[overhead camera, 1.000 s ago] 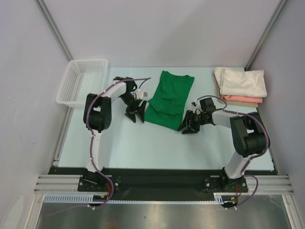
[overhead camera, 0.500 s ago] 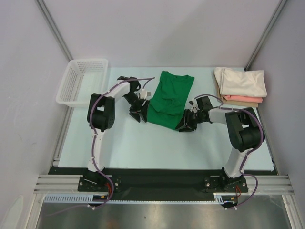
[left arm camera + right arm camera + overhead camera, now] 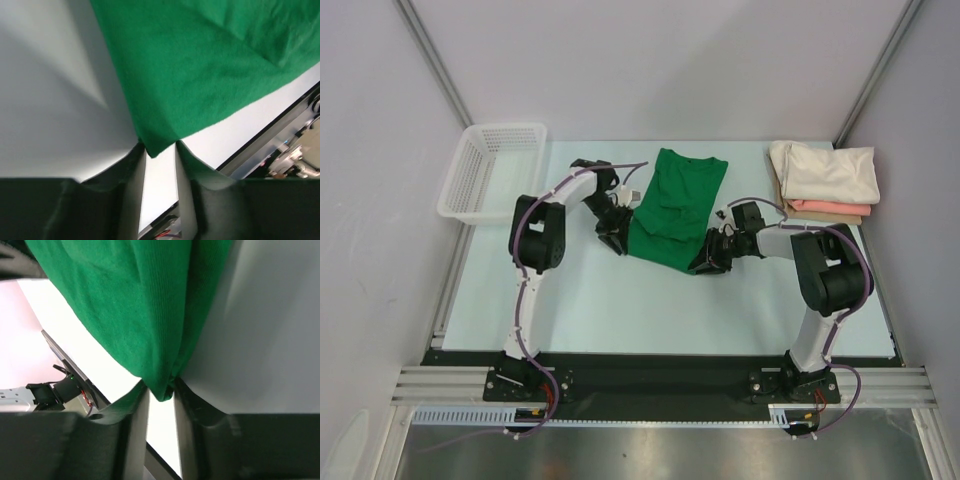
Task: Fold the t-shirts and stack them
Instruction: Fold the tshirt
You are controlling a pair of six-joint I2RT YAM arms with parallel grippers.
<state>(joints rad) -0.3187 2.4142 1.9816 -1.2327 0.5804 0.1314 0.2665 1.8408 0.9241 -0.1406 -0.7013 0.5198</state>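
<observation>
Two robot arms have moved in on a green shirt (image 3: 675, 205) lying flat at the middle of a pale table (image 3: 600, 310), collar toward the far edge. A second ago both grippers stood just off its near corners with their jaws wider; now the left gripper (image 3: 617, 238) is at the near-left corner and the right gripper (image 3: 708, 259) at the near-right one. In each wrist view the jaws have narrowed to a slim gap with a cloth corner poking in between the fingers (image 3: 132, 180). On the right the fabric bunches against the fingers (image 3: 137, 415). A strip of light shows below both corners, so a firm grip cannot be confirmed on either side. Judged from this, the hem is about to be lifted for the next fold.

A folded cream shirt (image 3: 825, 172) sits on a pink shirt (image 3: 825, 209) at the far right corner, well apart. A white basket (image 3: 490, 172) stands at the far left; its contents cannot be made out. From above, the gripper bodies hide both corners, and the wrist views crop the shirt.
</observation>
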